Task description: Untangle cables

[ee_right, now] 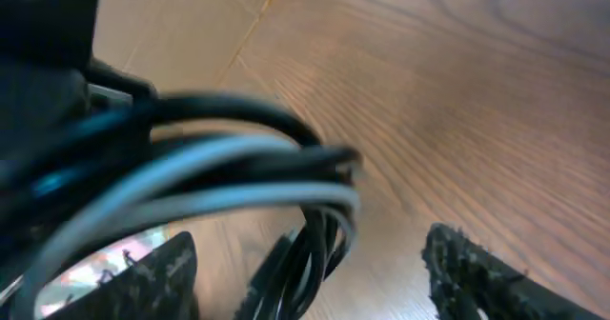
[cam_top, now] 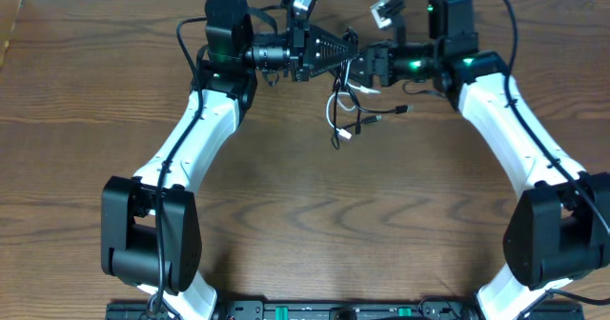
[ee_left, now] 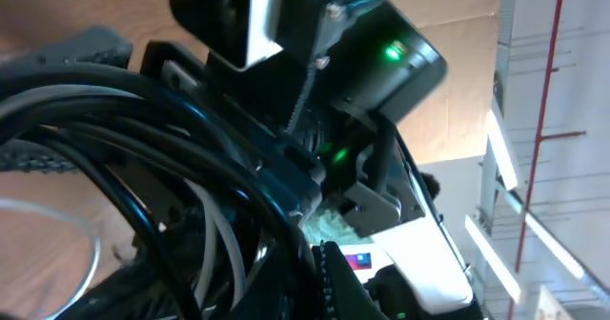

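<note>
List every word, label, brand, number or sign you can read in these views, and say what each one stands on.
No text can be read in any view.
Small coloured patch on the white part in the left wrist view: too blurred to read.
Green marks on the black rail at the bottom of the overhead view: too small to read.

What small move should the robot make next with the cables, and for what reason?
Probably close the right gripper: its jaws stand open with the black and white cables looped between them, above the table, while the left gripper looks shut on the same bundle. A second grip would allow pulling the strands apart.
</note>
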You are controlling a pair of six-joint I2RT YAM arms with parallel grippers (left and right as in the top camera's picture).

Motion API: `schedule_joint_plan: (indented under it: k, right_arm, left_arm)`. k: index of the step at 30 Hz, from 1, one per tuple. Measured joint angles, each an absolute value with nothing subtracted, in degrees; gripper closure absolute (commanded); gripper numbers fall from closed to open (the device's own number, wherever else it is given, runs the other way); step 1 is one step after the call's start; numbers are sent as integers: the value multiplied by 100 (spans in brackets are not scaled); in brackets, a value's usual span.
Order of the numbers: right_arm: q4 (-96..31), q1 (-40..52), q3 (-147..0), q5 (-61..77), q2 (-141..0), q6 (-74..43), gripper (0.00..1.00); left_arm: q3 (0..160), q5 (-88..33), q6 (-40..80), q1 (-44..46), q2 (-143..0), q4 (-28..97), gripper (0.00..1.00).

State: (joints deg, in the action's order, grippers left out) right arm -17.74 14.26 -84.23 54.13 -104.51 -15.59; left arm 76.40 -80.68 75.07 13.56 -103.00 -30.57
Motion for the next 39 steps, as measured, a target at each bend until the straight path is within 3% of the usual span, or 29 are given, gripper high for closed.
schedule_joint_plan:
  k: [16, 24, 31, 39]
  right_arm:
    - [-1610, 1728, -8429, 2952, -10462, -3072, 47]
    - [-3028, 1704, -8626, 2185, -10455, -3391, 46]
    - [-4211, 1149, -8517, 1310, -10462, -3332, 41]
    - [-4547, 80, -7653, 746, -10704, -2963, 47]
  left_arm:
    - [7638, -7874, 8169, 1457, -10302, -3548, 93]
    - [7561, -7811, 8418, 1385, -10433, -3903, 92]
    - [7450, -7970, 8447, 1109, -10499, -4016, 93]
    - [7566, -8071, 8337, 499, -10304, -4093, 93]
